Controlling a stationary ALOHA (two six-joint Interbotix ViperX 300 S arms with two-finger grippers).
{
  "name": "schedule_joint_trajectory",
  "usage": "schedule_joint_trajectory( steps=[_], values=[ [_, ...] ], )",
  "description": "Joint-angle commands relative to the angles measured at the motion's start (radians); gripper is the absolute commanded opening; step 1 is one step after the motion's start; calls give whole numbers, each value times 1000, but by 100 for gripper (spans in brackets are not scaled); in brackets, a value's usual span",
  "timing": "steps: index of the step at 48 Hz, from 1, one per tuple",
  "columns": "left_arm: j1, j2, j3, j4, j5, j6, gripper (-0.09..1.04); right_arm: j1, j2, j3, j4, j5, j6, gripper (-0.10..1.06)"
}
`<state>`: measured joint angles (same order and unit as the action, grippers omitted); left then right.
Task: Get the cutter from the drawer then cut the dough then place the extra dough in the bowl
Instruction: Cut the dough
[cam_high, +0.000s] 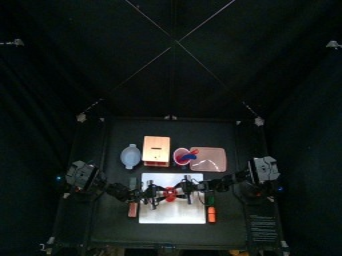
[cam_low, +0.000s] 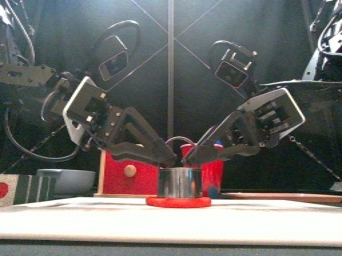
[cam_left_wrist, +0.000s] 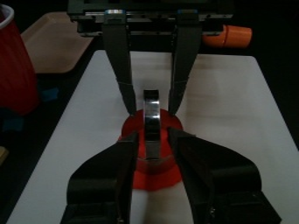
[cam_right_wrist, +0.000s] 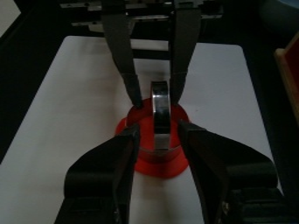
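Both arms met on the cutter, dead centre of the front view.
From the left, the left gripper (cam_low: 163, 155) was pinched narrow on the cutter (cam_low: 181, 182), which stood upright on the red dough (cam_low: 178, 201) on the white board (cam_low: 80, 208). The right gripper (cam_low: 198, 155) clamped it likewise from the right. Neither arm looked nearer, and both reached in from the sides.

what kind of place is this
Probably a robot test booth staged as a toy kitchen: black curtains around a small table, left gripper and right gripper holding a metal cutter on red dough.
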<state>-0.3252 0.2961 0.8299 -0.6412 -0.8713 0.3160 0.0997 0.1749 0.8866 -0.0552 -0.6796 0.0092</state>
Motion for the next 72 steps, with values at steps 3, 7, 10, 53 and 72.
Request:
schedule_joint_trajectory(
  steps=[3,7,10,53,72],
  values=[
    [3,-11,-18,3,15,2,68,2,-17,-14,-14,2,0,55],
    [3,-11,-18,6,25,3,67,0,-17,-14,-15,8,0,48],
    [3,-11,-18,12,29,3,65,-2,-17,-14,-14,12,0,44],
    [3,67,-15,11,103,-20,49,-11,83,-3,55,46,6,41],
    [-11,135,-18,20,117,-117,48,-11,120,2,103,46,5,41]
  ],
)
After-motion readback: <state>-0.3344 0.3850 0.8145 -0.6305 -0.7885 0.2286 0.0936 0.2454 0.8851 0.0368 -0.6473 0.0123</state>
